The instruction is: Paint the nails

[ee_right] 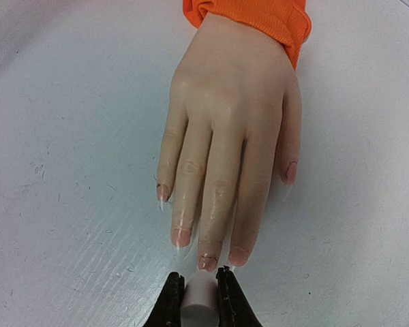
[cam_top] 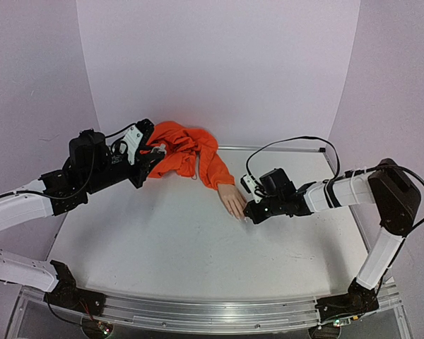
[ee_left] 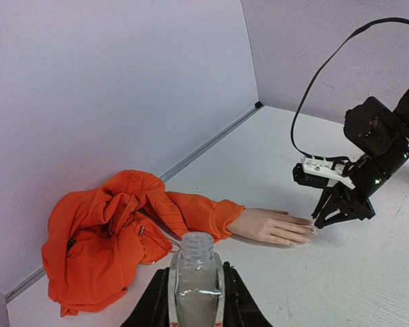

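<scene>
Bottom centre of the right wrist view, the right gripper pinches a small whitish piece just beside the nails of the mannequin hand, mid-frame. Bottom of the left wrist view, the left gripper clamps a clear bottle.

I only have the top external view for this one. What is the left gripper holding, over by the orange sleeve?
Observer: The left wrist view shows the left gripper shut on a small clear bottle, its neck uncapped.
Operator: And the other arm, at the fingertips?
Observer: In the right wrist view, the right gripper pinches a small white piece right at the middle finger's nail. I cannot tell whether they touch.
</scene>
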`<state>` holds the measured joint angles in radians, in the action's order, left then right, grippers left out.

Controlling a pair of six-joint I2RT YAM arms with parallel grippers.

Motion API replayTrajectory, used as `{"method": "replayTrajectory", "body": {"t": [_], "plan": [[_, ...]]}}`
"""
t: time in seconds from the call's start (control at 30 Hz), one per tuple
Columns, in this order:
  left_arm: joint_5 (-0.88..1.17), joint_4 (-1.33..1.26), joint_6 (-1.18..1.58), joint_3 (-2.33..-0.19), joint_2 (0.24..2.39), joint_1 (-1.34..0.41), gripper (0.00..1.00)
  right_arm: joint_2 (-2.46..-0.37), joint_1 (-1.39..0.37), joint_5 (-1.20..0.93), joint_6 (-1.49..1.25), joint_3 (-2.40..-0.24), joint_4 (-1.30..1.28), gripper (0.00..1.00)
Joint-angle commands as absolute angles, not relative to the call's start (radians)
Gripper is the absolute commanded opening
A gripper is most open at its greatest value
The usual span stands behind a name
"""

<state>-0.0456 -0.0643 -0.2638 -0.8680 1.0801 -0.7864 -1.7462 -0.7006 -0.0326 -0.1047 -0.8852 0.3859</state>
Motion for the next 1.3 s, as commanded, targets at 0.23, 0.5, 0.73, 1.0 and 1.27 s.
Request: {"method": "replayTrajectory", "body": {"t": [0.23,0.5,0.73,1.0,1.27], "plan": [[-0.044,-0.124,-0.270,-0.880,1.063,-0.782,0.00,-1.748,-0.696,-0.017,-0.120,-0.908,0.377,0.00],[-0.040,-0.124,-0.265,-0.883,1.064,-0.782,0.00,-1.726,-0.695,-0.005,-0.132,-0.884,0.346,0.00],[-0.035,-0.126,-0.260,-0.884,1.063,-0.782,0.00,-1.704,-0.696,-0.002,-0.134,-0.876,0.334,0.00],[-0.032,-0.125,-0.258,-0.883,1.061,-0.782,0.00,-1.698,-0.697,0.000,-0.133,-0.881,0.312,0.00],[-0.031,-0.124,-0.257,-0.883,1.061,-0.782,0.00,-1.652,-0.697,-0.012,-0.129,-0.889,0.307,0.00]]}}
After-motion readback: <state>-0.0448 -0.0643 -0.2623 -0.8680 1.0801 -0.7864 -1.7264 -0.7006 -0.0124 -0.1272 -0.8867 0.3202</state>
